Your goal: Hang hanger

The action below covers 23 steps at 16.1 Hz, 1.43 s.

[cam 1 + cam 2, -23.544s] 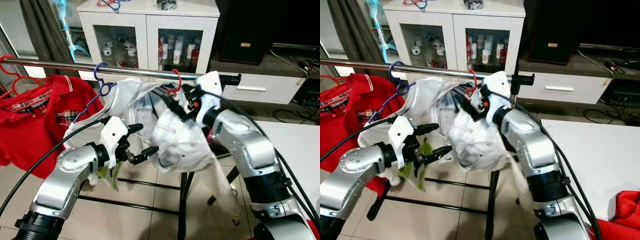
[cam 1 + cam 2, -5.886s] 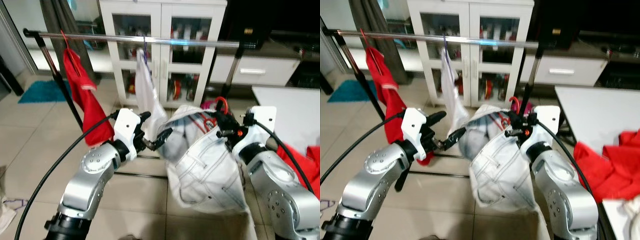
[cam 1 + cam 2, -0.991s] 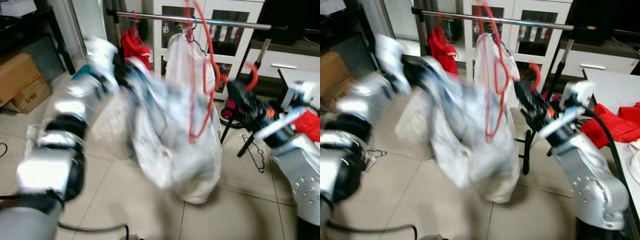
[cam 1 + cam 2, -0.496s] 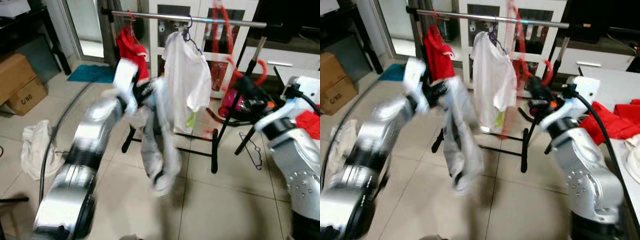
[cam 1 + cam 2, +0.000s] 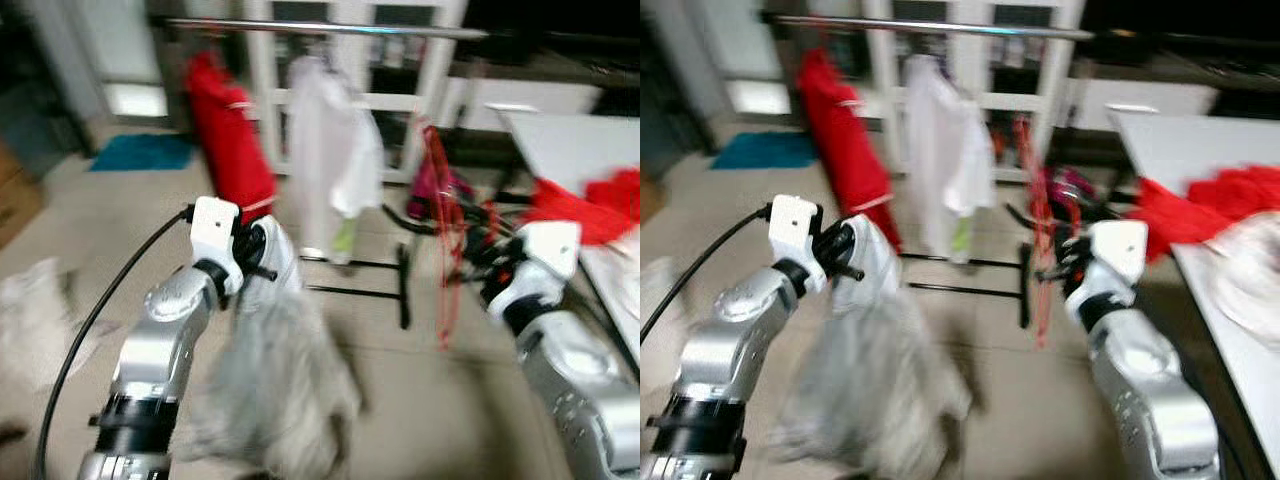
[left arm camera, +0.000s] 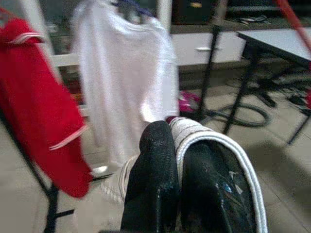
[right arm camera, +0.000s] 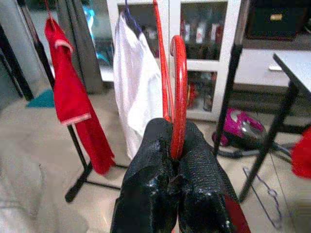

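Right gripper [image 7: 175, 160] grips red hanger [image 7: 178, 87]; left gripper [image 6: 177, 160] pinches pale garment [image 5: 275, 400].

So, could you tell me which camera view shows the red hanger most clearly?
The right wrist view: the red hanger is sharp there, pinched between the right gripper's fingers. Both eye views show it as a thin blurred red streak.
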### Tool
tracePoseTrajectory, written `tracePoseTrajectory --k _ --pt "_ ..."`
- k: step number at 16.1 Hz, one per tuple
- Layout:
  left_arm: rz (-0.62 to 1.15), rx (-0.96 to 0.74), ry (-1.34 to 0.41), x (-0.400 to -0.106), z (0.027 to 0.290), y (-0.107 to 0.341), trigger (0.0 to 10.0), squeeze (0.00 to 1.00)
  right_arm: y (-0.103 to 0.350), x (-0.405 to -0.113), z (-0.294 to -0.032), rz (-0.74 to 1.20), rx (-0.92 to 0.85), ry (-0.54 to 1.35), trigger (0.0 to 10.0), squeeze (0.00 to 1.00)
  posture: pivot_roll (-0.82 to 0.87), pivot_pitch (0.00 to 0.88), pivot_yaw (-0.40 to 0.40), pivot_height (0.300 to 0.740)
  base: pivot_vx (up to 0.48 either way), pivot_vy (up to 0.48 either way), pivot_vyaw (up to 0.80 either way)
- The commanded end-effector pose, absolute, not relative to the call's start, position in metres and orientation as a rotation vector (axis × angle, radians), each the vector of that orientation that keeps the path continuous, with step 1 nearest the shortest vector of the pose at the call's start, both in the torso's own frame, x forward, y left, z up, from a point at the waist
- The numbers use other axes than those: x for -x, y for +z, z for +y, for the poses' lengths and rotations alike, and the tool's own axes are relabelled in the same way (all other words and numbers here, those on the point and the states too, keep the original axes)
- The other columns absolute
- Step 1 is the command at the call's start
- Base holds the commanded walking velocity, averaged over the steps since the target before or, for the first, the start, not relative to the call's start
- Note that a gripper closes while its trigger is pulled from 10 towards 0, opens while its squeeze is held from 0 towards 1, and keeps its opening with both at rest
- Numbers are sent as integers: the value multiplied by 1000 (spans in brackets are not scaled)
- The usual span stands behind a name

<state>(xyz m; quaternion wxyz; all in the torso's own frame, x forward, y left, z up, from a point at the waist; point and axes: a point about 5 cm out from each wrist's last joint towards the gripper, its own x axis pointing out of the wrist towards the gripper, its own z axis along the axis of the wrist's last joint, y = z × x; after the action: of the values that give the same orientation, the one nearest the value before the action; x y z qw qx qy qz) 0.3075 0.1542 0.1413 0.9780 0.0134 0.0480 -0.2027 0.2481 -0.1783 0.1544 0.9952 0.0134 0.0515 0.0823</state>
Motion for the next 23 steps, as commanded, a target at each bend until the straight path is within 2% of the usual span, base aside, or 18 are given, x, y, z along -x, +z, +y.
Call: tracePoseTrajectory --k 1,4,6,13,23 --pt "54 -76 -421 -304 151 153 10000 0 156 -244 -172 83 -37 192 10000 0 -24 0 17 740 0 0 -731" --pt "38 -103 -408 -300 149 154 10000 0 159 -241 -162 74 -105 232 10000 0 -22 0 21 740 0 0 -735" --pt "15 -87 -396 -302 148 162 10000 0 183 -240 -155 -53 -164 303 10000 0 -25 0 31 740 0 0 -747" --pt "-26 -119 -376 -302 146 166 10000 0 192 -243 -173 -104 -135 137 10000 0 -34 0 33 740 0 0 -764" --pt "-36 -112 -389 -304 142 170 10000 0 180 -244 -176 -41 -136 10 10000 0 -41 0 33 740 0 53 -771"
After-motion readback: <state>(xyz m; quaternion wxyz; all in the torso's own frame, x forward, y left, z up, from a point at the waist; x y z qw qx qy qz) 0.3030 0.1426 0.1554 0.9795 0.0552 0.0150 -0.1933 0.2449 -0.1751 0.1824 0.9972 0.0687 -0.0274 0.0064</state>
